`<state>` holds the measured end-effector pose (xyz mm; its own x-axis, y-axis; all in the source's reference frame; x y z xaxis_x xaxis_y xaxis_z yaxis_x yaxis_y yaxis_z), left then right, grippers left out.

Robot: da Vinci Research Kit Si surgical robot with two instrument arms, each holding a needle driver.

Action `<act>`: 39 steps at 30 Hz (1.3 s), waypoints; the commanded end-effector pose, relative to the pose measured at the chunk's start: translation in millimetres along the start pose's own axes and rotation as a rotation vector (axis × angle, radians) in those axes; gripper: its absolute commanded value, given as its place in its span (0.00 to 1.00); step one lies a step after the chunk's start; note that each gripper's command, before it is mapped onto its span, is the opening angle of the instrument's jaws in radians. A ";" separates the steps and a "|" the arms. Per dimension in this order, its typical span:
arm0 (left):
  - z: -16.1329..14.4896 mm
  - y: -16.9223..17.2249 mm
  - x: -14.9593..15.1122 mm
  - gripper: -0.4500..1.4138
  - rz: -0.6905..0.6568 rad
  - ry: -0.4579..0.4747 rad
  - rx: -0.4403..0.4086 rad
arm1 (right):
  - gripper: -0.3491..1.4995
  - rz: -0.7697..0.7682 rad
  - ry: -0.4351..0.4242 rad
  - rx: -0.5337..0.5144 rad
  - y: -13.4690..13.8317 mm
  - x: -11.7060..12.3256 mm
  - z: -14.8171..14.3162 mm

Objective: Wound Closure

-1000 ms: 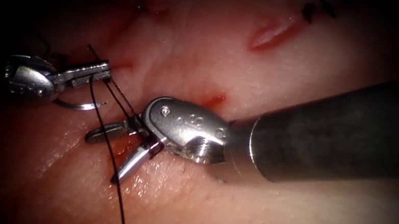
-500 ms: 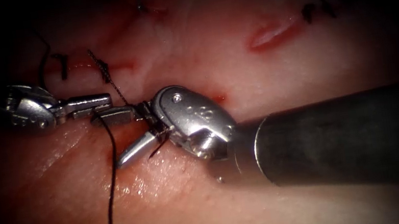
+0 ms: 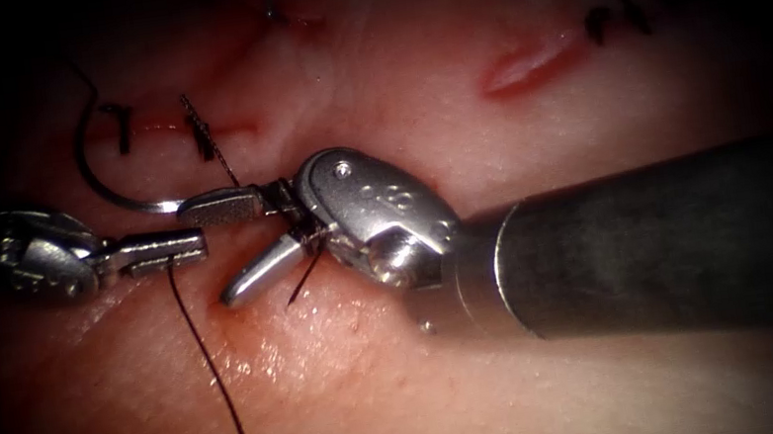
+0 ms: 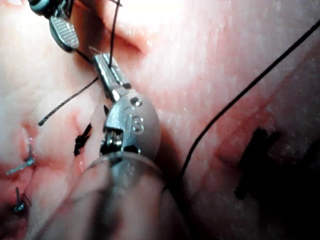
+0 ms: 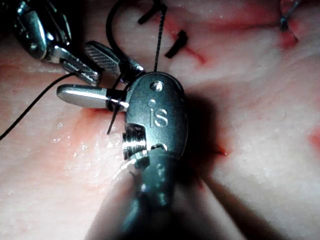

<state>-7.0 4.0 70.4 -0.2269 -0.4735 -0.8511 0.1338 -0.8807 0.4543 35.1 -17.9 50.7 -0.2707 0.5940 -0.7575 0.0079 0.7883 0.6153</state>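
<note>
Centrally, the right tool (image 3: 210, 255) enters from the right with its jaws apart and clamped on nothing. A short dark thread end (image 3: 302, 283) crosses the gap near their hinge. The left tool (image 3: 191, 245), on the left, has its jaws together on the thread (image 3: 212, 370), which runs from them toward the near edge. The curved needle (image 3: 103, 184) lies on the far-left tissue (image 3: 412, 413), held by neither tool. One end of it reaches the tip of the right tool's far jaw, and whether it enters the tissue cannot be told. A frayed thread end (image 3: 207, 141) and dark stitches (image 3: 118, 128) lie far of the jaws. Red fluid (image 3: 225, 318) marks the tissue near the jaws. Each wrist housing bears a stamped "iS" (image 5: 159, 114) (image 4: 135, 120).
</note>
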 end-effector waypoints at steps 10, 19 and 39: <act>2.0 2.0 0.4 0.00 0.008 -0.071 0.004 | 0.65 0.027 -0.019 -0.221 1.5 0.2 0.6; 3.1 3.3 3.8 0.00 -0.018 -0.119 0.006 | 0.65 0.039 -0.044 -0.421 2.4 0.8 0.2; 4.7 0.8 6.4 0.00 -0.338 -0.374 0.144 | 0.56 0.106 -0.104 -0.763 3.5 1.6 0.9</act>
<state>-12.4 0.4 66.0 -0.5651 -0.1078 -0.8180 -0.1347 -0.9661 0.2204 34.5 -14.4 51.1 -0.2098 0.7050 -0.6774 -0.6531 0.4146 0.6337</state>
